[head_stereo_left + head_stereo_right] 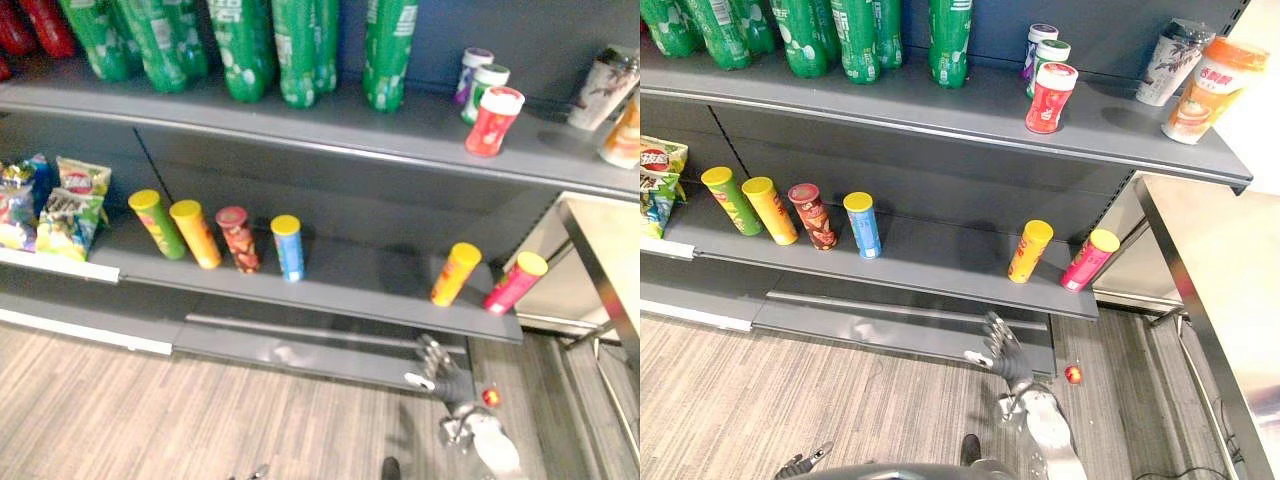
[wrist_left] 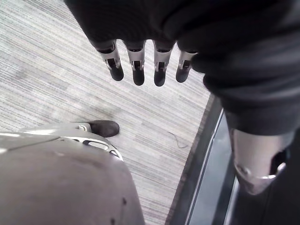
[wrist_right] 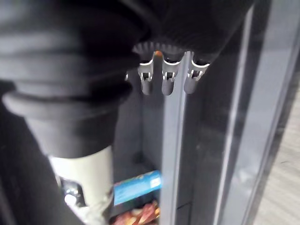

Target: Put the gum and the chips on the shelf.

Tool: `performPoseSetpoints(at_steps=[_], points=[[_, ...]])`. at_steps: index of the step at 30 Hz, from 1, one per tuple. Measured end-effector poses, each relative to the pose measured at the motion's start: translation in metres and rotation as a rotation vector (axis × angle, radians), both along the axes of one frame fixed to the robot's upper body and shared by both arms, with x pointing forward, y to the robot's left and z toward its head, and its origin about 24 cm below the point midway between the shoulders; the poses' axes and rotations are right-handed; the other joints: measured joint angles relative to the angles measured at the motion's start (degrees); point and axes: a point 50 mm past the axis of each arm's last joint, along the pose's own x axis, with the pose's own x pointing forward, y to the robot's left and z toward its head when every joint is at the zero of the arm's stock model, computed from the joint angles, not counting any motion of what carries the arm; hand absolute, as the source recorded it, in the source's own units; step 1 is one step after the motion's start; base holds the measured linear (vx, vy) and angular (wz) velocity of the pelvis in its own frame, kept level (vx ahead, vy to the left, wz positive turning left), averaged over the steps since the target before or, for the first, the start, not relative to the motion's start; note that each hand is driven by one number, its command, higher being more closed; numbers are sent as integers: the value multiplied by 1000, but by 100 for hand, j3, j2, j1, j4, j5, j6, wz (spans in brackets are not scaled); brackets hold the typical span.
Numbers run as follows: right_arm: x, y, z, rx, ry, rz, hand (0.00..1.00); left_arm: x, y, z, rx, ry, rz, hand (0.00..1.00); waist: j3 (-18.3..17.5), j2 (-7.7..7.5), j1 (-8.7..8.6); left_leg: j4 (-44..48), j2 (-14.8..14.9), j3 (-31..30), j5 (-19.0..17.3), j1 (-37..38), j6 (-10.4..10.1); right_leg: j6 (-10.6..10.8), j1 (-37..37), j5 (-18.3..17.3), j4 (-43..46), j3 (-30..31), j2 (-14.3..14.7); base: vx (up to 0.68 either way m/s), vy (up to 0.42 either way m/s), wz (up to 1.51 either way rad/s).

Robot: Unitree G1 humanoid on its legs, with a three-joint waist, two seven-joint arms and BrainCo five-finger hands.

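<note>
Right hand (image 1: 1002,352) open, empty, under lower shelf (image 1: 940,265) front; orange chips can (image 1: 1029,251) stands above it, upright. Left hand (image 2: 137,65) relaxed, probably empty too.

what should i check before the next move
1. Right hand empty: ok, fingers straight, low below the cans.
2. Left hand empty: ok, open over the floor.
3. Chip cans on the middle shelf: ok, six standing.
4. Gum jars on the upper shelf: ok, three standing.
5. Anything left to place: cannot tell.
</note>
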Motion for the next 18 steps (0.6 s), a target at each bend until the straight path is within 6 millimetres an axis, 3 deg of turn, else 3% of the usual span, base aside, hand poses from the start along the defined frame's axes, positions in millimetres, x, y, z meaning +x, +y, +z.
performPoseSetpoints(at_steps=[5, 12, 17, 18], points=[[-35, -38, -43, -85, 252, -175, 0, -1, -8, -2, -26, -2, 15, 0, -26, 189, -1, 0, 24, -34, -2, -4, -4, 3, 13, -31, 0, -40, 25, 0, -6, 3], [-82, -59, -78, -100, 516, -353, 0, -2, -10, -2, -43, -8, 31, 0, -24, 197, -1, -1, 27, -15, -5, 7, -7, 0, 21, -33, 1, -30, 27, 0, 0, 0], [-114, -68, -91, -67, 663, -487, 0, -4, -11, -3, -59, -13, 47, 0, -5, 222, 2, -1, 30, 48, -28, 69, -7, -1, 73, -33, 2, 26, 36, -5, -3, -5], [-122, -69, -94, -50, 699, -532, 0, -4, -10, -2, -59, -16, 55, 0, 67, 168, 7, 115, 40, 73, -115, 91, 12, 14, 122, -70, 36, 56, 31, -3, 21, -11]])
